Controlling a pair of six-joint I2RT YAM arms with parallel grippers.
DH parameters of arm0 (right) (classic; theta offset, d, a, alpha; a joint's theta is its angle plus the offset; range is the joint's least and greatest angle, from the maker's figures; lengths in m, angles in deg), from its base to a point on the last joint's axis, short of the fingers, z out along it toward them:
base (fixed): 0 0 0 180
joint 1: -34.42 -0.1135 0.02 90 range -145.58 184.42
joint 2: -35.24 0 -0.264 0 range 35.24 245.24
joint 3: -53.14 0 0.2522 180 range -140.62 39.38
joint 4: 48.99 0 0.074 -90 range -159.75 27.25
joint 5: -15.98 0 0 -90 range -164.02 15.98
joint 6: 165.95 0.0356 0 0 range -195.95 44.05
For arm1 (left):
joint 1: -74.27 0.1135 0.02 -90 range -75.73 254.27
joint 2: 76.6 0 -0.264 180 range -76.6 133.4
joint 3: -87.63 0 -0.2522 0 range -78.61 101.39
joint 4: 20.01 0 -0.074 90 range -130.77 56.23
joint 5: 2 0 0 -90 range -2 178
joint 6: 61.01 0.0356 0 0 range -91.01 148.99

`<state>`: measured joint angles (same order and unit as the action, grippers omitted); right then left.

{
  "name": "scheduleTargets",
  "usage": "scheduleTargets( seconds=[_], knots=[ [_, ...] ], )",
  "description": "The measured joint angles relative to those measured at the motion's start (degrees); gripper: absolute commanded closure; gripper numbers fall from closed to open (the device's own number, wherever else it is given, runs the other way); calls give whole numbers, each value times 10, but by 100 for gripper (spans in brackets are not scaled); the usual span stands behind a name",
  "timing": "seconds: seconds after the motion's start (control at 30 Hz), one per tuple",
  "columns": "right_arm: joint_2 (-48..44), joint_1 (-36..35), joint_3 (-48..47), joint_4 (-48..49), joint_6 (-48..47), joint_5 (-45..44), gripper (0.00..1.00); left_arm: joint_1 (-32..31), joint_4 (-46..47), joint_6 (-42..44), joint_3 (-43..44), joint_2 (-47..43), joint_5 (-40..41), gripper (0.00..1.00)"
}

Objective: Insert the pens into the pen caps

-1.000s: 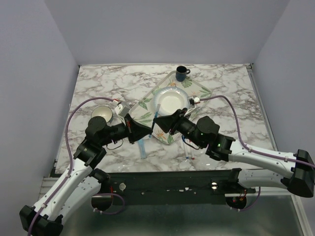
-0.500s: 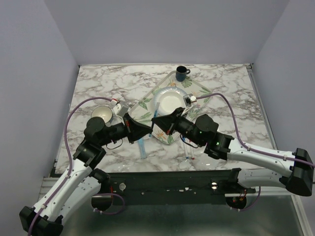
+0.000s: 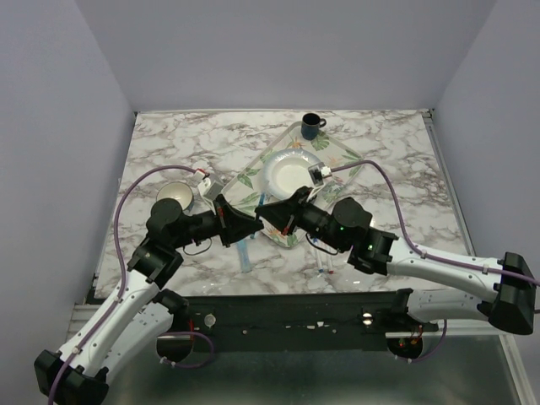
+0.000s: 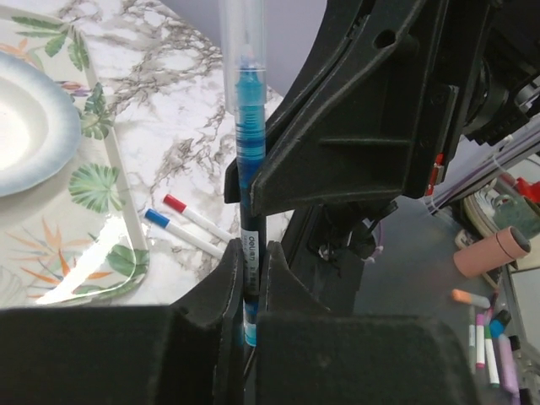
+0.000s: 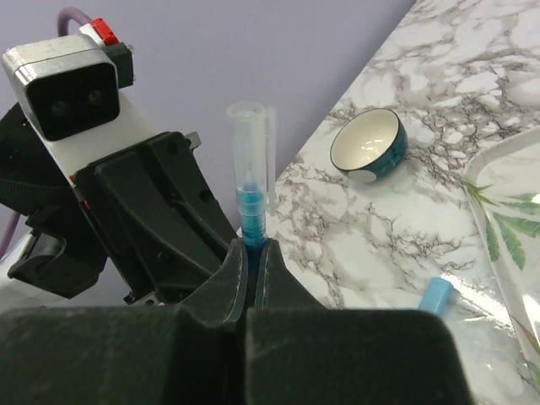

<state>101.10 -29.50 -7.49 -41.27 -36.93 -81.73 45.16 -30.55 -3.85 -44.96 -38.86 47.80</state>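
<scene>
Left wrist cam: left gripper and right gripper both clamp one blue pen, clear cap on top.

Even, soft overhead light is filling the scene, casting only faint shadows on the table. Glare is flashing off the glossy tray in the left wrist view. Both wrist cameras are blurring their own near fingers into dark, featureless masses.

I count more than four pens, among them one dark blue pen, two white markers, one light-blue marker. The desk carries one tray, one plate, one mug and one bowl.
</scene>
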Motion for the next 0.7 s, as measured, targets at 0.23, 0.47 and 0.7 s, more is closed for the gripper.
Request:
scheduleTargets(
  seconds=[0.23,0.47,0.7],
  knots=[
    [0,-3,-8,-2,-4,11,26,0,4,1,0,0,-10,100],
    [-20,-5,-63,-73,-20,-3,20,0,24,3,-2,-27,-30,100],
    [-35,-5,-125,-130,-50,-49,23,0,43,2,-5,-38,-47,100]
  ],
)
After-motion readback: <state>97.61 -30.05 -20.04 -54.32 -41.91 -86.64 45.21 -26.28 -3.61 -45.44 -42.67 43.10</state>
